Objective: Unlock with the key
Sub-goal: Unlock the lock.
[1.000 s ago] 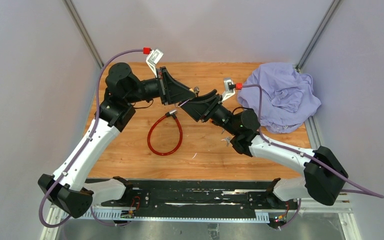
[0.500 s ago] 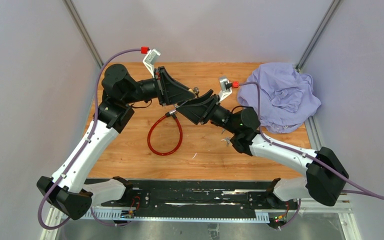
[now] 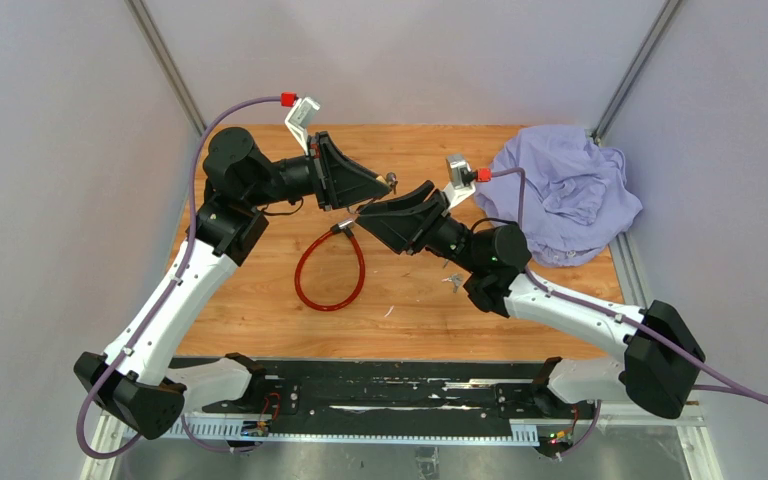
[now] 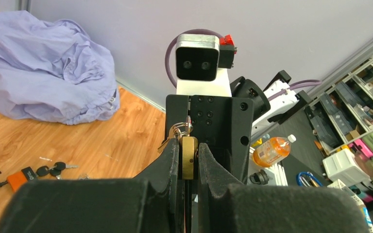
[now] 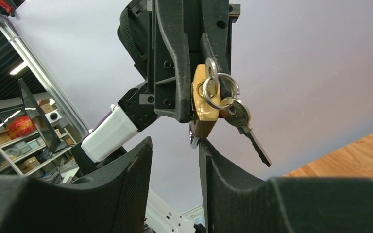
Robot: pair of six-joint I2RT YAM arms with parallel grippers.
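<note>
overhead, we see the left fingers [image 3: 360,180] and right fingers [image 3: 400,208] nearly tip to tip above the wooden table [image 3: 410,320], by a red cable loop [image 3: 328,307]. at the left wrist, the left pair clamp a small brass padlock [image 4: 189,158]. at the right wrist, the right pair stand apart just below it, silver ringed keys [image 5: 235,114] dangling alongside.

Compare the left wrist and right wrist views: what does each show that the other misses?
Left wrist only: the purple cloth, an orange padlock with keys lying on the table, and the right arm's camera. Right wrist only: a spare key hanging full-length from the key ring, and the right claw open close under the lock. Both: the brass padlock clamped in the left claw.
</note>
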